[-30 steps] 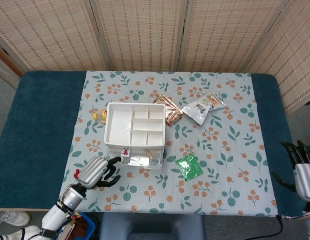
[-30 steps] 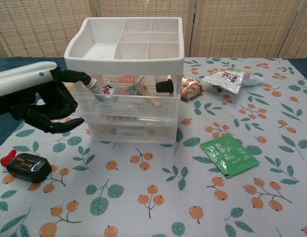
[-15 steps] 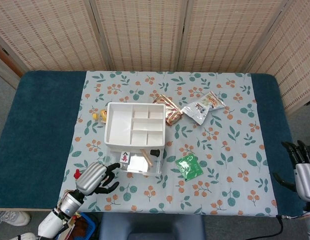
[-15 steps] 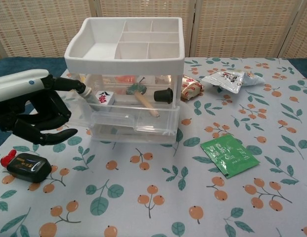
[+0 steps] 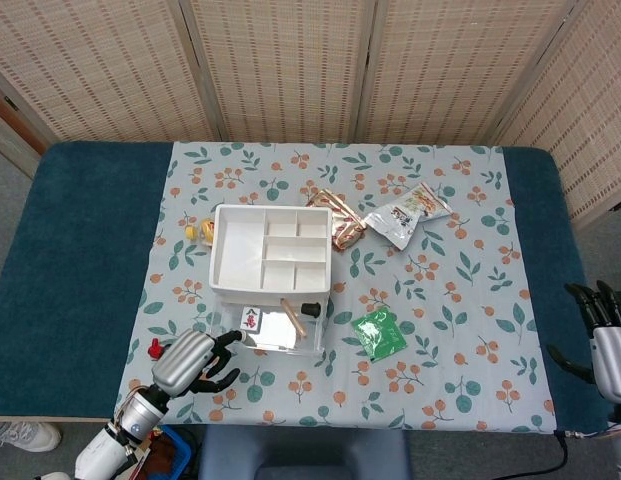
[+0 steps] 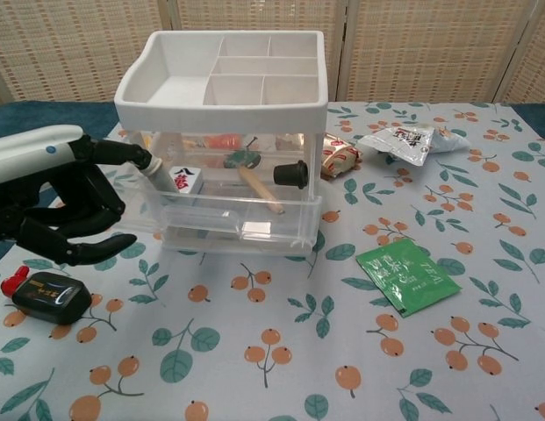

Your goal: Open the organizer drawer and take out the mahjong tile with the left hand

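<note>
While pulled out toward the near edge of the counter (image 6: 483, 386), sits open: clear drawer (image 6: 241, 230) of the white organizer (image 6: 224, 83). Inside, at the left end: mahjong tile (image 6: 185, 179), with a small wooden stick and a black stopper (image 6: 292, 173) beside it. At the drawer's left corner: left hand (image 6: 66, 215), one fingertip against the corner, other fingers loosely curled, gripping nothing. Far right, low at the counter's edge: right hand (image 5: 602, 335), fingers spread, empty.
</note>
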Action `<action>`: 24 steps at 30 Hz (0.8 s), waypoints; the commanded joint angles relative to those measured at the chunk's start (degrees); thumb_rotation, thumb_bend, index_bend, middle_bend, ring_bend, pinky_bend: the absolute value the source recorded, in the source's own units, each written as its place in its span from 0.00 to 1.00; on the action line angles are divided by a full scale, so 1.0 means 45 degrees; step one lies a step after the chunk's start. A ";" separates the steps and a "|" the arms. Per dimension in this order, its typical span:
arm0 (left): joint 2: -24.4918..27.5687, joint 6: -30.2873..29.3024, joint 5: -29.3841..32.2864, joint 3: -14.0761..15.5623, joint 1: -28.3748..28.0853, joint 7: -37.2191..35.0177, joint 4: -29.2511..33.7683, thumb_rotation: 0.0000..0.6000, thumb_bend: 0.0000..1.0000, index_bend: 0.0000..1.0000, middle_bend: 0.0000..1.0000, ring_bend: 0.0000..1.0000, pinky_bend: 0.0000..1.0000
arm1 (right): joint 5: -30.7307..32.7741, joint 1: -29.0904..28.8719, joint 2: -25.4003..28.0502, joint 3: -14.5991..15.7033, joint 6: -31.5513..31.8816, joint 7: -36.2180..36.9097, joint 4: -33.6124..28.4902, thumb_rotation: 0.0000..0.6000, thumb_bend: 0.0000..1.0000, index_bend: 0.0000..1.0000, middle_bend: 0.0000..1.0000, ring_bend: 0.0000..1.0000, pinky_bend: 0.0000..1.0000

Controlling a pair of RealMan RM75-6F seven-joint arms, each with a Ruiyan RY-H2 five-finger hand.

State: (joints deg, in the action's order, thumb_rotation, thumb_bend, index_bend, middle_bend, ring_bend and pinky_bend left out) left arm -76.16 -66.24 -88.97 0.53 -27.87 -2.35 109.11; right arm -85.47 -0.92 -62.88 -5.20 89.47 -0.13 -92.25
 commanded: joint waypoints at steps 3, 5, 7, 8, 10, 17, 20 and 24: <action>0.0060 -0.0036 -0.0092 0.0061 0.0054 0.0017 0.0096 1.00 0.38 0.33 0.88 0.94 1.00 | -0.0008 -0.0008 0.0000 -0.0006 0.0000 0.0021 0.0012 1.00 0.19 0.11 0.16 0.09 0.15; 0.0091 -0.0042 -0.0128 0.0095 0.0076 0.0018 0.0121 1.00 0.38 0.33 0.88 0.94 1.00 | -0.0007 -0.0014 -0.0010 -0.0007 -0.0012 0.0030 0.0022 1.00 0.19 0.11 0.16 0.09 0.15; 0.0136 -0.0031 -0.0172 0.0149 0.0099 0.0025 0.0137 1.00 0.38 0.33 0.88 0.95 1.00 | 0.0004 -0.0016 -0.0023 -0.0011 -0.0017 0.0048 0.0038 1.00 0.19 0.11 0.16 0.09 0.15; 0.0159 -0.0015 -0.0182 0.0169 0.0103 0.0029 0.0146 1.00 0.38 0.33 0.88 0.94 1.00 | 0.0006 -0.0018 -0.0026 -0.0011 -0.0022 0.0050 0.0045 1.00 0.19 0.11 0.16 0.09 0.15; 0.0202 0.0007 -0.0200 0.0207 0.0119 0.0032 0.0172 1.00 0.38 0.32 0.88 0.94 1.00 | 0.0005 -0.0027 -0.0038 -0.0010 -0.0036 0.0056 0.0056 1.00 0.19 0.11 0.16 0.09 0.15; 0.0352 -0.0152 -0.0306 0.0247 0.0241 0.0046 0.0286 1.00 0.38 0.19 0.88 0.94 1.00 | -0.0009 -0.0057 -0.0059 -0.0060 -0.0007 0.0143 0.0115 1.00 0.19 0.10 0.16 0.09 0.15; 0.0504 -0.0149 -0.0338 0.0326 0.0292 0.0120 0.0373 1.00 0.38 0.16 0.88 0.94 1.00 | 0.0041 -0.0048 0.0005 -0.0104 0.0021 0.0162 0.0120 1.00 0.19 0.10 0.16 0.09 0.15; 0.0880 -0.0300 -0.0566 0.0467 0.0414 0.0154 0.0559 1.00 0.38 0.14 0.88 0.94 1.00 | -0.0023 -0.0041 0.0204 -0.0206 0.0202 0.0105 0.0004 1.00 0.19 0.10 0.16 0.09 0.15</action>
State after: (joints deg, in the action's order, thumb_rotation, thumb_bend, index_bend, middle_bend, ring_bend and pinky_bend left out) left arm -72.71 -67.19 -91.07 2.42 -26.26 -1.65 111.30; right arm -85.44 -1.10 -62.14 -6.01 90.21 0.44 -92.09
